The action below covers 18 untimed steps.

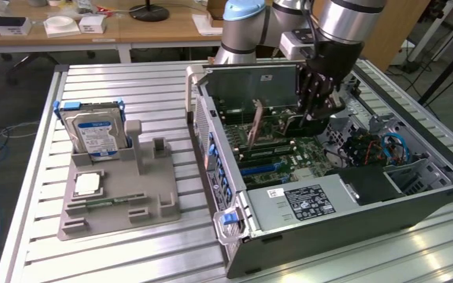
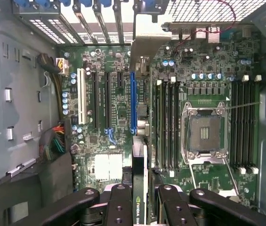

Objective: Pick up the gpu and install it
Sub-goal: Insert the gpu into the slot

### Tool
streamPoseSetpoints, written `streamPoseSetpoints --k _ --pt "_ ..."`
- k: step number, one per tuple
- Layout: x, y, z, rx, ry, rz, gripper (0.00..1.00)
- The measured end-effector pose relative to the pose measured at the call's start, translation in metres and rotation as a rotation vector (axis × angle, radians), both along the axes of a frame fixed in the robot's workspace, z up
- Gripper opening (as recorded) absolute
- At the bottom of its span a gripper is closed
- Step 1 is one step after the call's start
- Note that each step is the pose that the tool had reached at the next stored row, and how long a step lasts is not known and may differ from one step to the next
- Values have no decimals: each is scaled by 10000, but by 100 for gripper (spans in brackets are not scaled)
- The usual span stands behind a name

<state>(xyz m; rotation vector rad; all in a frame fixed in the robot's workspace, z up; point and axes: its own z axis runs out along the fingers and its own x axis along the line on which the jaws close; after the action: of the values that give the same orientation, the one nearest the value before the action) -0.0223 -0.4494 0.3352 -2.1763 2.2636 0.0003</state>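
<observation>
Wrist view, end effector (image 2: 142,194) clamped on gpu (image 2: 139,162) — thin black card, edge-on, silver end bracket

the gripper (image 1: 315,112) holds the gpu (image 1: 288,125) in the open computer case (image 1: 329,230).

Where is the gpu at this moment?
In the wrist view the gpu stands on edge between the fingers of the gripper, inside the open computer case, over the blue slot on the motherboard.

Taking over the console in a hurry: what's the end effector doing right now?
End effector: closed, holding the gpu.
</observation>
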Motion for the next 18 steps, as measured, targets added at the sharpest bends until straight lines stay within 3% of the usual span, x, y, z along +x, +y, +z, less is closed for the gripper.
streamPoseSetpoints --k 18 --pt "-108 -15 -146 -2 1 5 26"
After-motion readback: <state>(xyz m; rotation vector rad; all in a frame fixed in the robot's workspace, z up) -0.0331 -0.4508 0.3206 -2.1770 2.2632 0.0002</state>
